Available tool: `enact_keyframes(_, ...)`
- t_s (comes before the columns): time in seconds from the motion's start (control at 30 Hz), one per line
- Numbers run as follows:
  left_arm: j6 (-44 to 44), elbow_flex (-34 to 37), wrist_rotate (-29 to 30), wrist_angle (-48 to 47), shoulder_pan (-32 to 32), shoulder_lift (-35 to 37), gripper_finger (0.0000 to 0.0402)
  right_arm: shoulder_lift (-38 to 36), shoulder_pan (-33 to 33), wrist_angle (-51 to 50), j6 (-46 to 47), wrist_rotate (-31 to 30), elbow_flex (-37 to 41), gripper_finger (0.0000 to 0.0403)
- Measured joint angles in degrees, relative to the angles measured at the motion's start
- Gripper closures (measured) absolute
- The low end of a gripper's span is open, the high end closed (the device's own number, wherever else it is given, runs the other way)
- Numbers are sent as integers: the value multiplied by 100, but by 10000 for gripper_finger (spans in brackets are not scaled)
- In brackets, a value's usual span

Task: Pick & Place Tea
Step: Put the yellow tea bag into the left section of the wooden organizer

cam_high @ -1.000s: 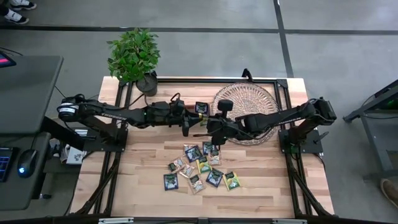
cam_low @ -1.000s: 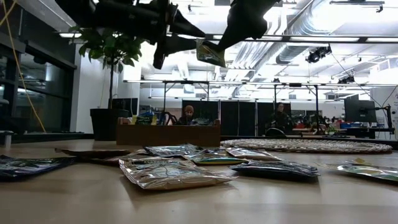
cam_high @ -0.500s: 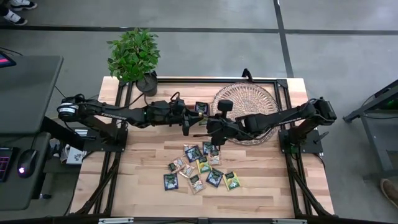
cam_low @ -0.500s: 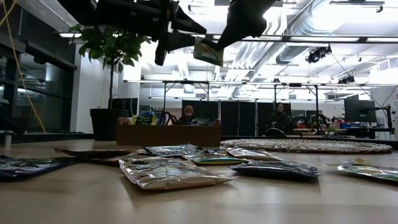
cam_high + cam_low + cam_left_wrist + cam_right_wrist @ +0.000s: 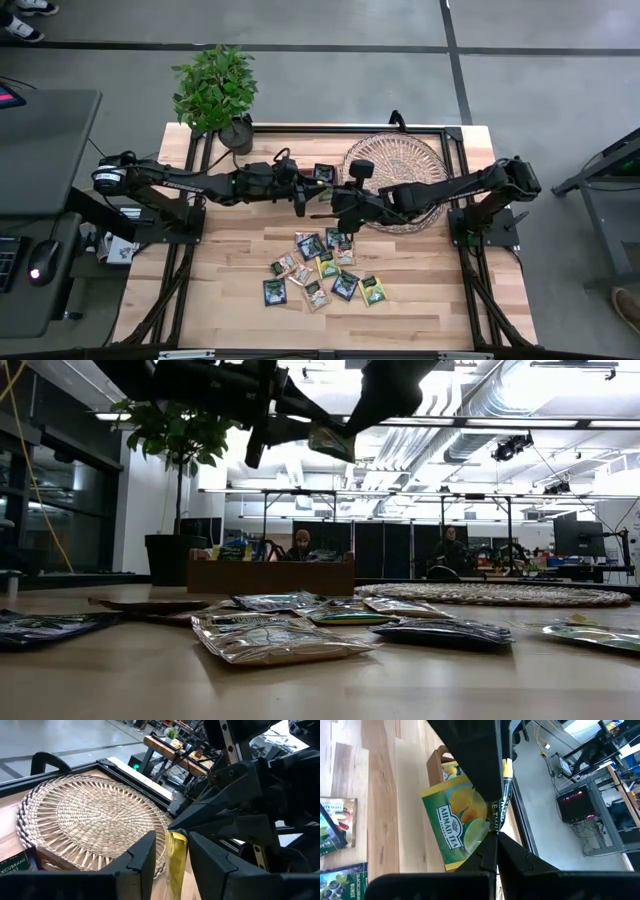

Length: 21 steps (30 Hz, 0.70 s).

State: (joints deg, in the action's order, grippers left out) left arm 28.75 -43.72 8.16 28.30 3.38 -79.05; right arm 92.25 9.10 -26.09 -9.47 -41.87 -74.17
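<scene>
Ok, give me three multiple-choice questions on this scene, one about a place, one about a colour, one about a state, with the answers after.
1. Where does the wicker tray lie?
A) on the right half of the table
B) on the left half
C) on the floor

2. What colour is the sachet held in the air?
A) navy
B) yellow-green
C) red

3. How is that sachet held?
A) lying flat on the wood
B) resting in the tray
C) clamped in the right claw

Answers:
1 A: the high view shows the tray under the right arm.
2 B: the right wrist view shows its yellow-green face.
3 C: the right claw is shut on its edge above the table, and the open fingers of the left claw flank it.
</scene>
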Motion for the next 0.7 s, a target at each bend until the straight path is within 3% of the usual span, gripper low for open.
enact_keyframes(0.27,85,0,-61,139,0,2,392,0,-2,30,0,-2,0,403)
enact_keyframes(0.7,450,2,-52,152,0,2,400,2,-2,36,2,20,0,387)
